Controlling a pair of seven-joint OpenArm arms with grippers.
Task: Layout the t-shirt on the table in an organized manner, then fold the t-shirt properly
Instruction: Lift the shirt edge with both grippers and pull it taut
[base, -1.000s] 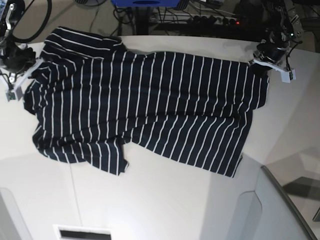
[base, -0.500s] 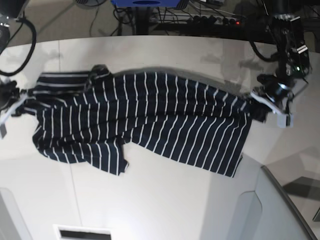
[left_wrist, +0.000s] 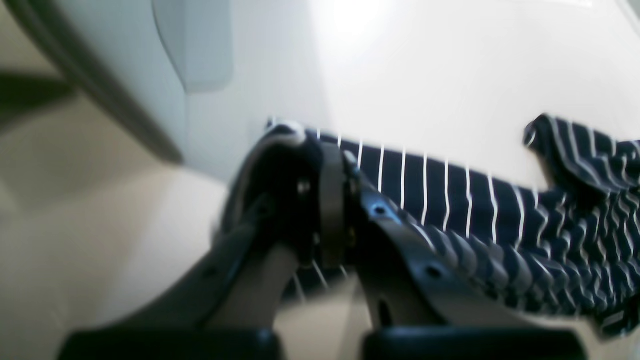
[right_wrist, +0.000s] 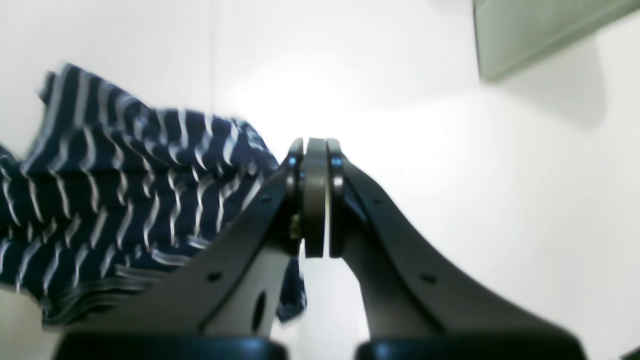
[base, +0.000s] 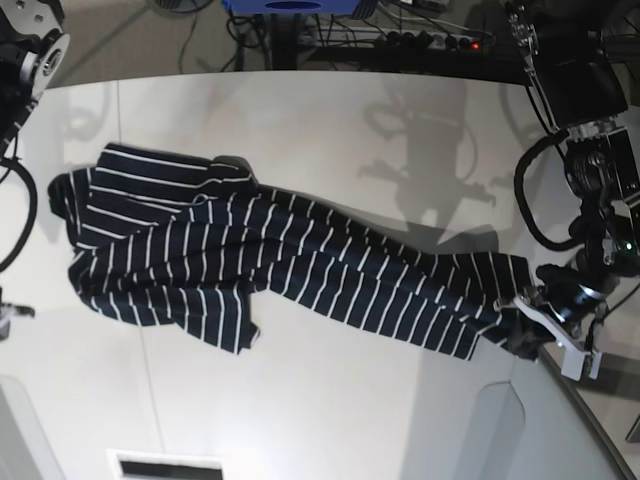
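At the lower right of the base view, my left gripper (base: 528, 325) is pinched on the hem corner of the t-shirt (base: 290, 265); the left wrist view shows striped cloth caught between the pressed-together pads. My right gripper (right_wrist: 315, 200) has its pads squeezed flat against each other with nothing between them that I can make out; striped fabric lies just beside and behind it in the right wrist view, and in the base view this gripper is out of frame at the left edge.

From the pinched corner the shirt runs as a narrowed, twisted band up and leftward across the counter (base: 330, 400), widening to a bunched sleeve-and-collar end at the left of the frame.

I judge this to be the laying-out step, not folding: the body is pulled long but not flat. Next, I think, the right gripper needs a hold on the rumpled shoulder end so both can spread the cloth wide.
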